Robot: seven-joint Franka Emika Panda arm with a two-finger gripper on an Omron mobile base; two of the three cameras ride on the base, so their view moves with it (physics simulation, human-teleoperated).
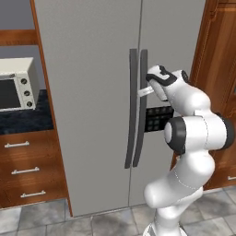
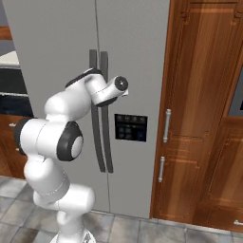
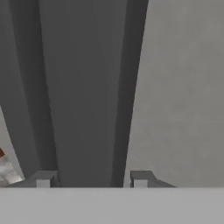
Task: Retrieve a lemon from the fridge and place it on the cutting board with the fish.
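The fridge (image 1: 92,92) is a tall light-grey appliance, and both of its doors are shut. Two long dark curved handles run down its middle. My gripper (image 1: 144,92) is at the upper part of the right door's handle (image 1: 142,138). In the hand view that handle (image 3: 87,87) runs up between my two fingertips, and the gripper (image 3: 92,180) is open and straddles it. The left handle (image 3: 26,87) lies just beside it. The lemon, the cutting board and the fish are out of view.
A white toaster oven (image 1: 16,85) stands on a dark counter (image 1: 25,117) left of the fridge, above wooden drawers (image 1: 27,170). Tall wooden cabinets (image 2: 199,118) stand right of it. A dark control panel (image 2: 130,127) sits on the right door.
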